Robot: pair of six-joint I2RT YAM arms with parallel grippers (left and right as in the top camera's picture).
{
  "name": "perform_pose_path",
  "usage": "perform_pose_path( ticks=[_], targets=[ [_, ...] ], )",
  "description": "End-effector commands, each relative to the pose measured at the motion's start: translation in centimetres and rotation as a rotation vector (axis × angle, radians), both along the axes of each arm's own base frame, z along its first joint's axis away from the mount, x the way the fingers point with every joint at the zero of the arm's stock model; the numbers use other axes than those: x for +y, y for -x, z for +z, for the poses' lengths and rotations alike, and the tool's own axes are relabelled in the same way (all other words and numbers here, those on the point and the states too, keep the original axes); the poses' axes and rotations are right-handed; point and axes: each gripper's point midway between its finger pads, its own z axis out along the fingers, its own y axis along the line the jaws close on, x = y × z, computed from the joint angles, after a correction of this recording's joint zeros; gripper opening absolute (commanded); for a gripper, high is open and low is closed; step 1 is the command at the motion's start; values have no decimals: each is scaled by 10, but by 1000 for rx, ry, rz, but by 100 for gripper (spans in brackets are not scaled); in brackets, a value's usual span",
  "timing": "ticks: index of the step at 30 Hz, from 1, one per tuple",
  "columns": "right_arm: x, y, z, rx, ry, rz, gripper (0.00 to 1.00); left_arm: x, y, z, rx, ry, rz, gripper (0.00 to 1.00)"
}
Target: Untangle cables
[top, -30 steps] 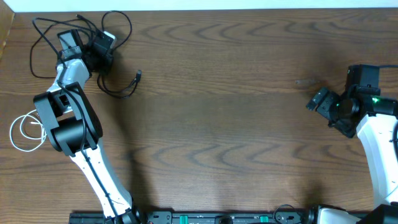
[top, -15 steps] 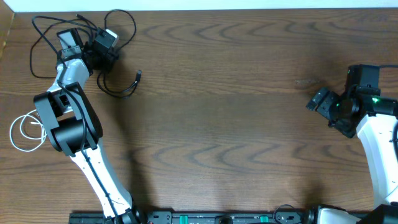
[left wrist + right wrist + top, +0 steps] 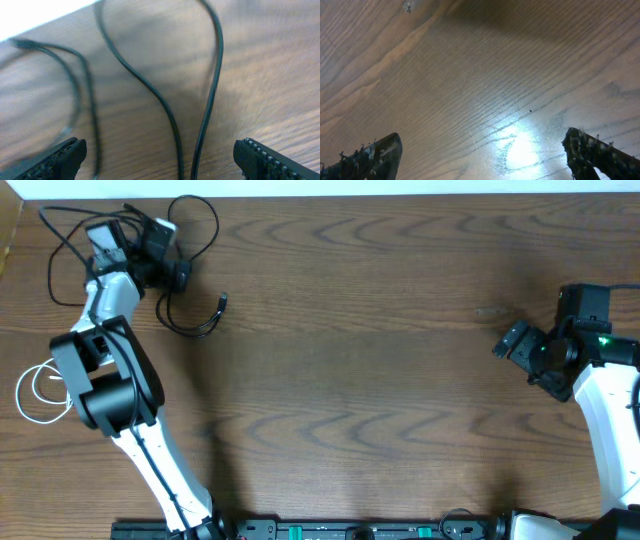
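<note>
A tangle of black cable lies at the table's far left corner, with loops spreading round my left gripper. In the left wrist view that gripper stands open just above the wood. Two strands of the black cable run up between its fingertips without touching them, and a further blurred strand lies at the left. A separate white cable sits coiled at the left edge, beside the left arm. My right gripper hovers open at the right side, with only bare wood between its fingers.
The wooden table ends at a pale strip along the far edge, close behind the tangle. The left arm's body stretches from the near edge up to the corner. A dark rail runs along the near edge.
The left gripper has gone from shut to wide open and shifted slightly up and left, letting the black cable go. The loops near it have moved a little. The right arm is still.
</note>
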Motion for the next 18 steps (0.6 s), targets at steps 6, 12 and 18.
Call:
perform_pose_path(
  ticks=[6, 12, 18],
  targets=[
    [-5, 1, 0, 2, 15, 0, 99, -9, 26, 163, -130, 430, 403, 99],
    [-5, 1, 0, 3, 15, 0, 99, -39, 108, 196, 95, 691, 669, 99],
    [-5, 1, 0, 3, 15, 0, 99, -65, 176, 184, 337, 674, 704, 98]
  ],
)
